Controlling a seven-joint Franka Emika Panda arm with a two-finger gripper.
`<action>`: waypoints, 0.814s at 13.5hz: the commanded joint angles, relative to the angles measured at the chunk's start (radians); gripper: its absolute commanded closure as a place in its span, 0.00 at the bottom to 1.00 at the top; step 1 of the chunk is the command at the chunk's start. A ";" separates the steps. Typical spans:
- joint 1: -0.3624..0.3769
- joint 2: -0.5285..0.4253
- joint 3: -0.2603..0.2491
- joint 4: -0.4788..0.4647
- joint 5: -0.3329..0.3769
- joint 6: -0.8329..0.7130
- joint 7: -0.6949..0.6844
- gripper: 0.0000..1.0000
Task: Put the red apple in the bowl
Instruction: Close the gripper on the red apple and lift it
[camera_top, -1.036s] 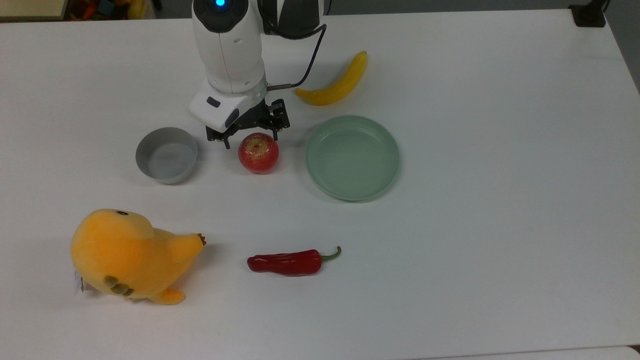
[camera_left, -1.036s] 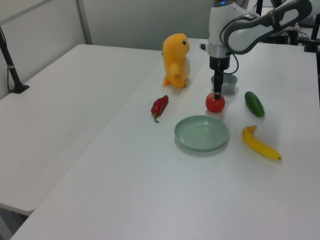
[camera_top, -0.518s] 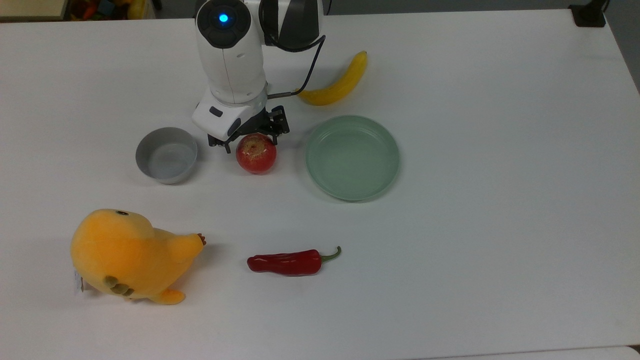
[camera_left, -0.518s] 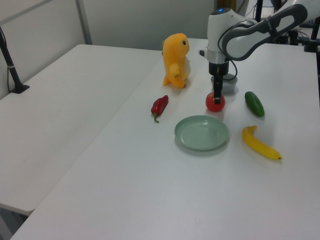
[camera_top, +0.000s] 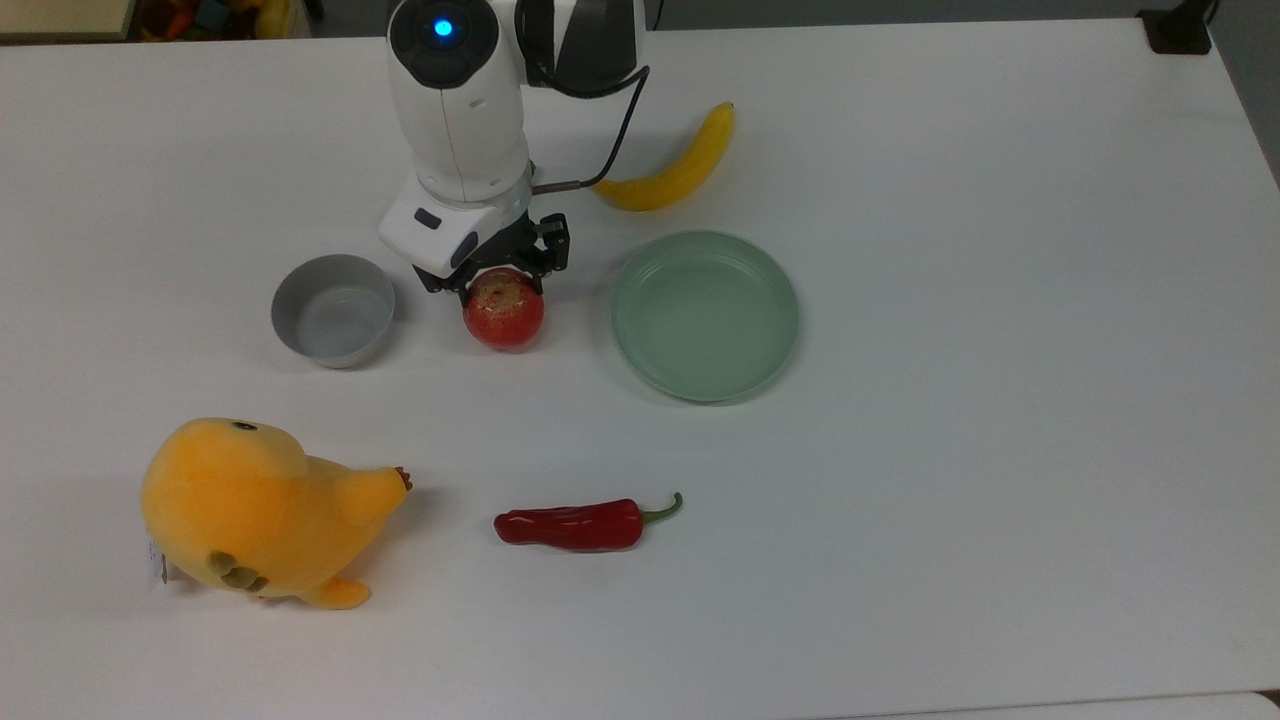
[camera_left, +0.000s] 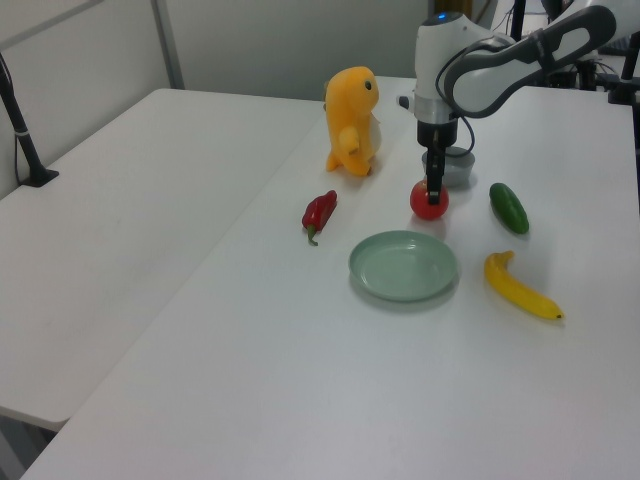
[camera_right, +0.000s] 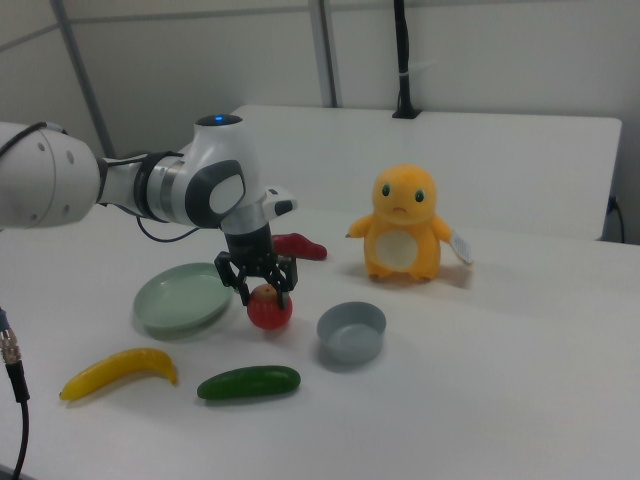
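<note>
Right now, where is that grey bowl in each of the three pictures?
Top view: the bowl sits left of centre, left of the red apple.
Left view: the bowl is upper right, behind the apple.
Right view: the bowl is centre, right of the apple.
Shared landmark: the apple.

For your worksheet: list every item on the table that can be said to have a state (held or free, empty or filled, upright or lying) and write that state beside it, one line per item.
Red apple: held in the claw, off the table.
Claw: shut on the red apple.
Grey bowl: empty, upright.
Green plate: empty, flat on the table.
Banana: lying free.
Red chili pepper: lying free.
Cucumber: lying free.
Orange plush toy: standing upright.
</note>
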 joint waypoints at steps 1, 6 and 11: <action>-0.002 -0.095 -0.004 0.012 -0.008 -0.141 -0.013 0.49; -0.002 -0.167 -0.007 0.103 -0.009 -0.298 0.049 0.49; -0.036 -0.164 -0.037 0.151 -0.011 -0.303 0.024 0.49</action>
